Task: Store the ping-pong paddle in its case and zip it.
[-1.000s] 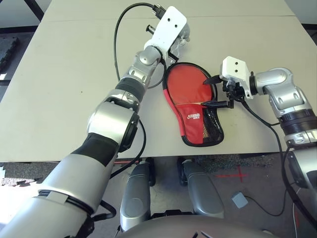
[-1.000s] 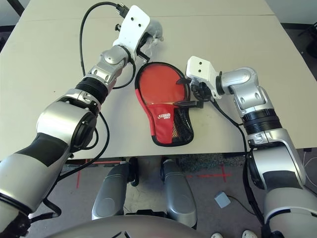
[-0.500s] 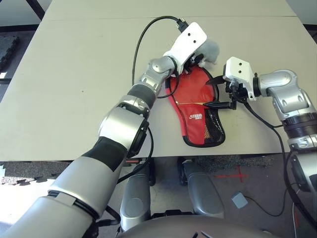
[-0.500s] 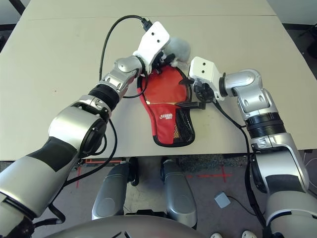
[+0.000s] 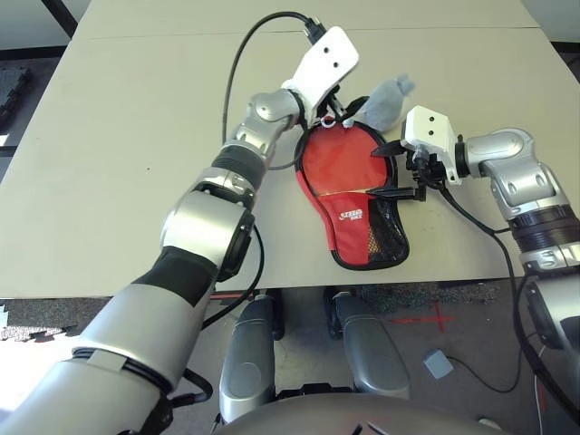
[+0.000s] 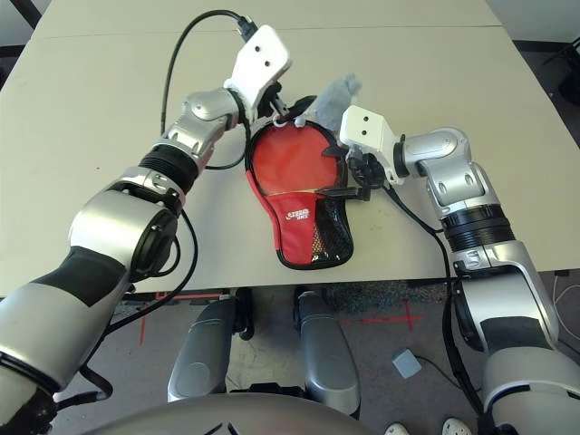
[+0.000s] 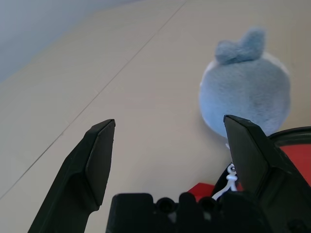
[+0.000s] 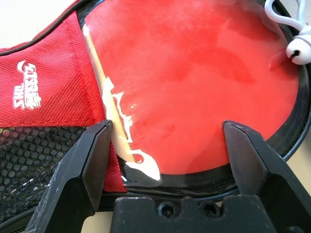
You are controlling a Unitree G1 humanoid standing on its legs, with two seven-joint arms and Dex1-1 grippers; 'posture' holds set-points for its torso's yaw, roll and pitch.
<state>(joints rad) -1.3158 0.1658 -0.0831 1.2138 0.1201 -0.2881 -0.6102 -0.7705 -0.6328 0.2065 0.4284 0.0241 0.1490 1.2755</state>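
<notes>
The case (image 5: 353,227) lies on the table (image 5: 136,163), its long axis running from the robot outward, round end away, the paddle (image 5: 343,161) inside. The 2 grippers, left (image 7: 167,165) and right (image 8: 165,167), have fingers spread. Grey floor (image 5: 304,358) is below.

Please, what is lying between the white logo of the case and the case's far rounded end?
The paddle's red face, with its light wood edge, seen through the case's clear window, as the right eye view shows.

One case (image 5: 352,228) (red), one charm (image 5: 384,105), two grippers (image 7: 170,160).
</notes>
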